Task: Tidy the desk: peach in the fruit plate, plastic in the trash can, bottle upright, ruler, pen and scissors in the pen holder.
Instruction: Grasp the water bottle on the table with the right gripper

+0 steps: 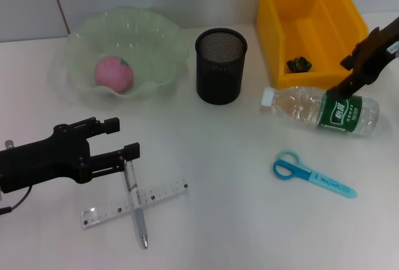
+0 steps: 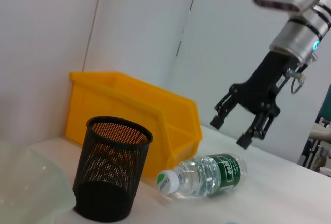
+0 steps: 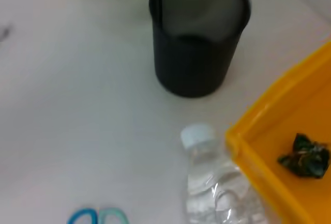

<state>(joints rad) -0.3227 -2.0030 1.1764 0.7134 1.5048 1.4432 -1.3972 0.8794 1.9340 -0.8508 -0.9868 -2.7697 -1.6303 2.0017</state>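
The pink peach [image 1: 113, 73] lies in the pale green fruit plate [image 1: 81, 33] at the back left. Beside it stands the black mesh pen holder [image 1: 221, 65]. The yellow trash can [image 1: 312, 20] holds a dark crumpled plastic [image 1: 299, 64]. In front of the can the bottle [image 1: 321, 111] lies on its side, cap toward the pen holder. My right gripper [image 1: 340, 78] hovers open just above its green label. The blue scissors [image 1: 312, 173] lie nearer the front. The pen [image 1: 140, 223] lies across the clear ruler [image 1: 106, 211]. My left gripper [image 1: 124, 136] is open, just behind the pen's upper end.
The white desk [image 1: 218, 220] ends at a wall behind the plate and can. From the left wrist, the pen holder [image 2: 111, 169], bottle [image 2: 204, 175], trash can [image 2: 134, 105] and right gripper [image 2: 229, 133] are in view. The right wrist sees the pen holder [image 3: 199, 43] and bottle cap [image 3: 197, 135].
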